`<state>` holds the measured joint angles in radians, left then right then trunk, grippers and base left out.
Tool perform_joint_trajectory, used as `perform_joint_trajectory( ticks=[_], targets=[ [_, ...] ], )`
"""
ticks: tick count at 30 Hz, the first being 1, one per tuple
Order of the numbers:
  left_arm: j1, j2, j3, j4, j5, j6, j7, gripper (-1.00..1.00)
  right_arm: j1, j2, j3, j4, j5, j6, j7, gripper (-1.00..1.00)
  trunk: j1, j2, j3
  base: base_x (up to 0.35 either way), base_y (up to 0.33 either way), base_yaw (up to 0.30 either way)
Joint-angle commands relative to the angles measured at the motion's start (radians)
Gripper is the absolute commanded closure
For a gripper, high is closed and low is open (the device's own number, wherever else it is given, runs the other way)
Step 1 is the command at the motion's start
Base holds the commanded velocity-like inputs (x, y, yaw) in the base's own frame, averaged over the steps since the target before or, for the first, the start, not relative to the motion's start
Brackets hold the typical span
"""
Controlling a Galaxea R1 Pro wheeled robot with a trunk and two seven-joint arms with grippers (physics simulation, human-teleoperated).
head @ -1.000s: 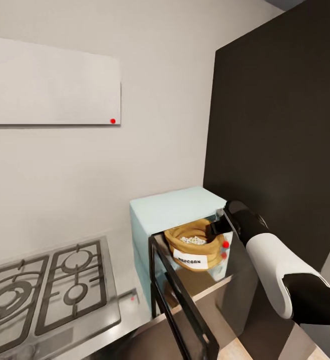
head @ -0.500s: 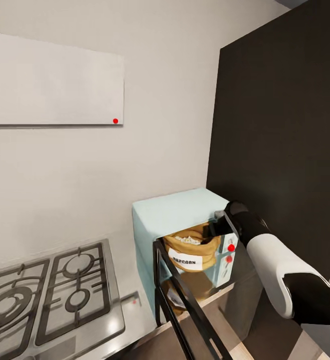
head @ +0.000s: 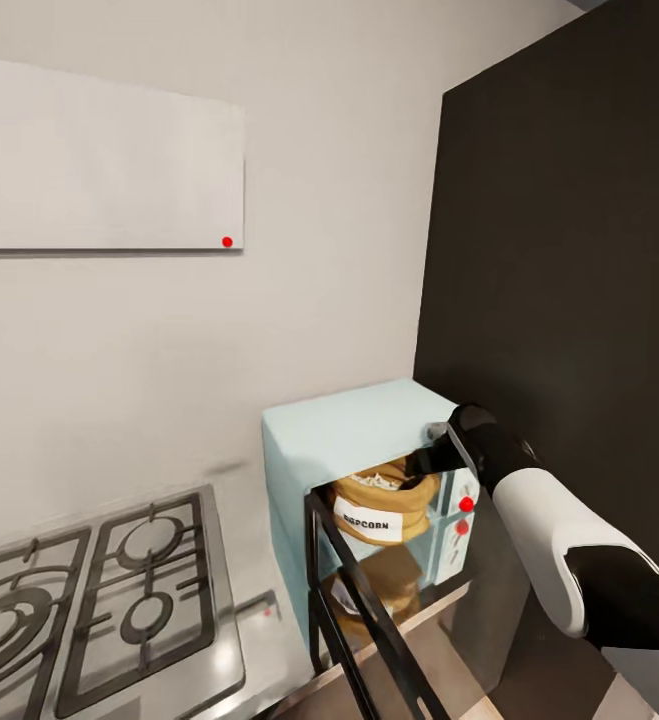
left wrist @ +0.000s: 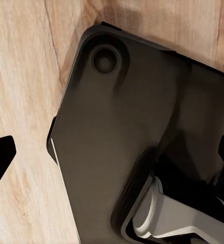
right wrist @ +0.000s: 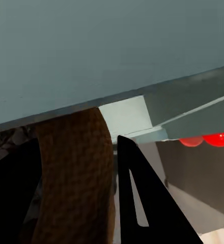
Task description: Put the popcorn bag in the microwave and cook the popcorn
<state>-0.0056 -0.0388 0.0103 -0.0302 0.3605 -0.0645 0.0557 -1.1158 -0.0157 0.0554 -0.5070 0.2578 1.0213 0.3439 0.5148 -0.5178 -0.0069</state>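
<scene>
Popcorn bag sits inside the microwave, just below and to the left of the right pincer, w/ whitish popcorn showing at its rolled rim; microwave door hangs open toward the camera. Right pincer is at the microwave's upper front edge, beside the red indicator light; can't tell if its jaws are wide or narrow. Left pincer state also can't be told: left wrist view has a dark robot base over wood floor.

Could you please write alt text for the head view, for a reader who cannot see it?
A popcorn bag sits inside an open mint microwave on a countertop, the right gripper at its rim. The glass door hangs open toward the camera; a gas hob lies left, under a white hood.
</scene>
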Motion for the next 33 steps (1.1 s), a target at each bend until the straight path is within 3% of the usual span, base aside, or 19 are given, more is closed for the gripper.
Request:
perform_joint_trajectory(
  ticks=[1, 18, 19, 33],
  targets=[
    [0.0, 0.0, 0.0, 0.0, 0.003, -0.003, 0.003, -1.0, -0.001, -0.001, 0.0, -0.03, -0.023, 0.006, 0.011, 1.0, 0.0, -0.001, 0.0, 0.058, 0.0, 0.0],
    [-0.001, 0.0, 0.002, 0.0, 0.005, -0.003, 0.003, -1.0, -0.001, 0.0, 0.0, -0.03, -0.027, 0.008, 0.026, 1.0, 0.0, -0.001, 0.0, 0.004, 0.0, 0.0],
    [0.0, 0.0, 0.002, 0.0, 0.005, -0.003, 0.003, -1.0, -0.001, 0.0, 0.0, -0.03, -0.028, 0.008, 0.026, -1.0, 0.0, -0.001, 0.0, 0.0, 0.0, 0.0],
    [-0.001, -0.001, 0.002, 0.0, 0.005, -0.004, 0.004, -1.0, -0.001, -0.004, 0.001, -0.031, -0.025, 0.02, 0.024, -1.0, 0.0, -0.001, 0.0, -0.009, 0.0, 0.0]
  ],
)
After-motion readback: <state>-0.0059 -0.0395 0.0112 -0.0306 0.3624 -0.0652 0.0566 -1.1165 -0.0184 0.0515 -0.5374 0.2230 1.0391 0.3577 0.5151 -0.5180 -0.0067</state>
